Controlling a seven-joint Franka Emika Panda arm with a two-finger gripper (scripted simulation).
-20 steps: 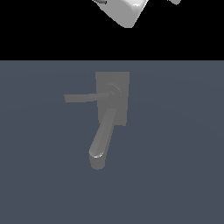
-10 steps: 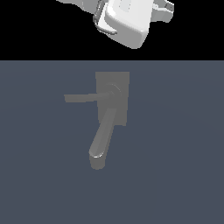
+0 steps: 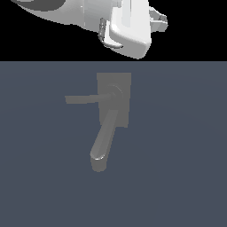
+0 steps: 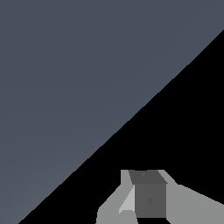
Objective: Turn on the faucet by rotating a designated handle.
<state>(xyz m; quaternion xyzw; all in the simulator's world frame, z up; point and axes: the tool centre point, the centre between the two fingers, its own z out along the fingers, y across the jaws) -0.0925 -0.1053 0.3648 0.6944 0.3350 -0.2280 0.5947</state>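
The matte grey faucet (image 3: 114, 95) lies in the middle of the exterior view, with a rectangular back plate and a round hub. Its thick spout (image 3: 103, 144) runs toward the near edge. The handle (image 3: 84, 99), a thin flat lever, sticks out from the hub to the exterior view's left. My gripper (image 3: 158, 21) hangs on the white hand at the top of the view, well above and behind the faucet, touching nothing. In the wrist view the fingers (image 4: 150, 194) sit together with no gap and nothing between them. The faucet is out of the wrist view.
A flat blue-grey floor (image 3: 177, 168) carries the faucet. The white arm (image 3: 66, 11) fills the top of the exterior view against black. The wrist view shows only floor (image 4: 65, 87), black background and my gripper fingers.
The arm and hand have come lower and further into the exterior view, toward the faucet. Faucet and handle have not moved.
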